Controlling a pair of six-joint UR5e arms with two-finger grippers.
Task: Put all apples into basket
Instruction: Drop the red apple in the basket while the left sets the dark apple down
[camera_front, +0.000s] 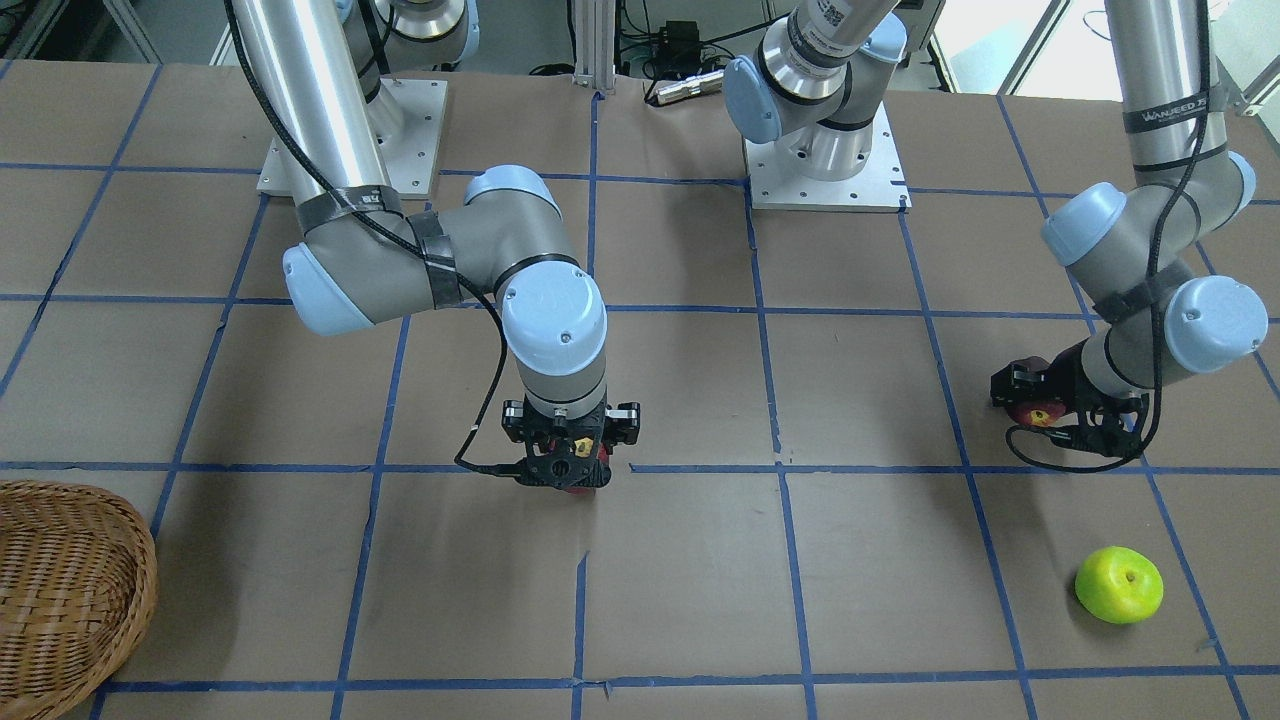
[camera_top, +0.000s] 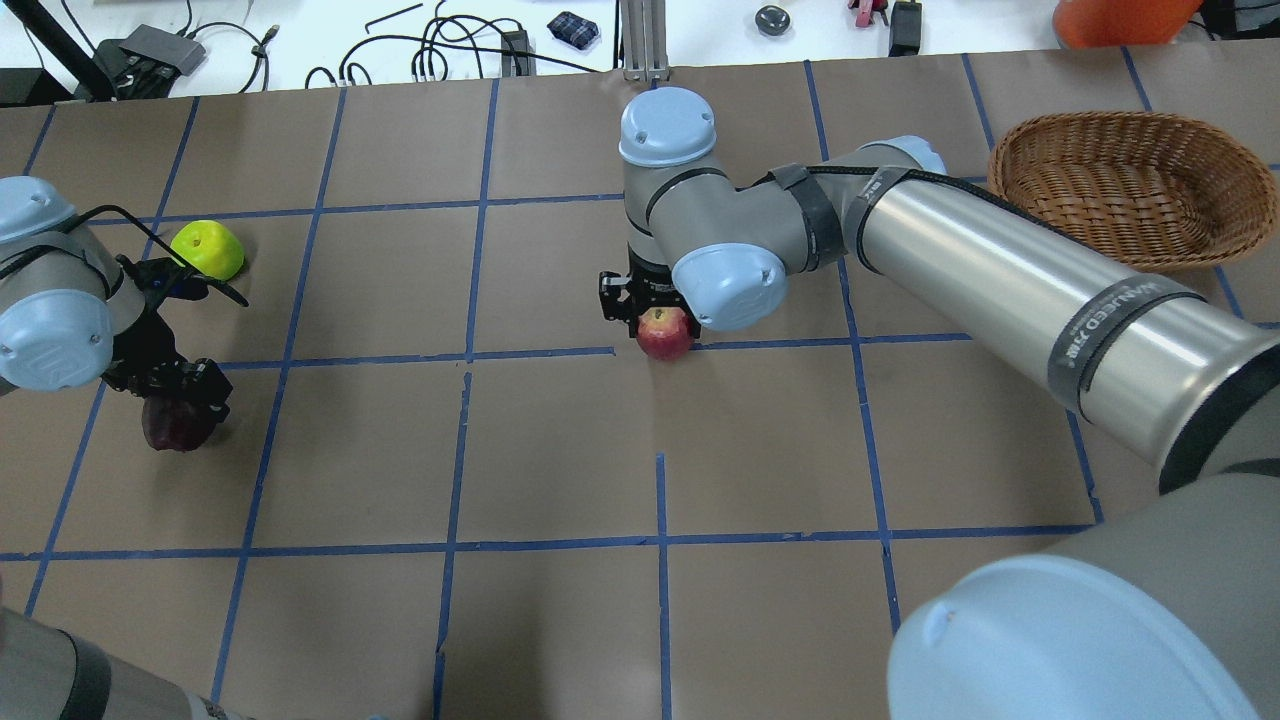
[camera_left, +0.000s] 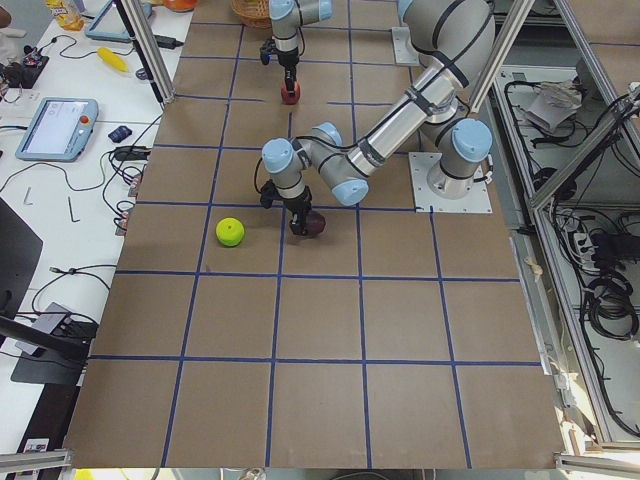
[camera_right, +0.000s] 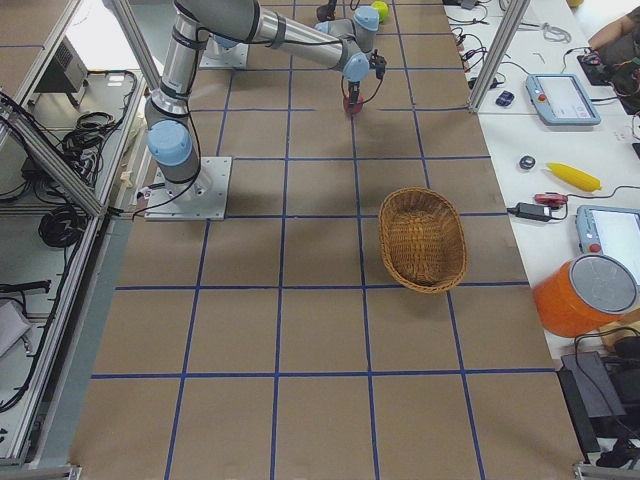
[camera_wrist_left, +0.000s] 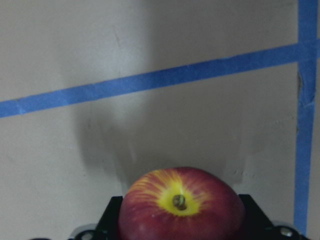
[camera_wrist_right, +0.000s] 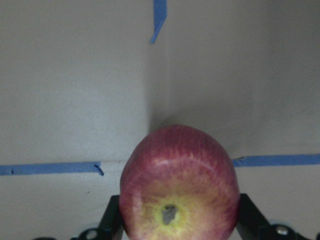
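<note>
Maroon apple (camera_wrist_left: 181, 207) shows yellow stem end in wrist view, not overhead.

Woven wicker basket (camera_top: 1130, 250), matt paper table (camera_top: 560, 450), glossy green apple (camera_front: 1118, 585)

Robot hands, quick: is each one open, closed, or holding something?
Left gripper: fingers closed on the maroon apple.
Right gripper: fingers closed on the red apple.
</note>
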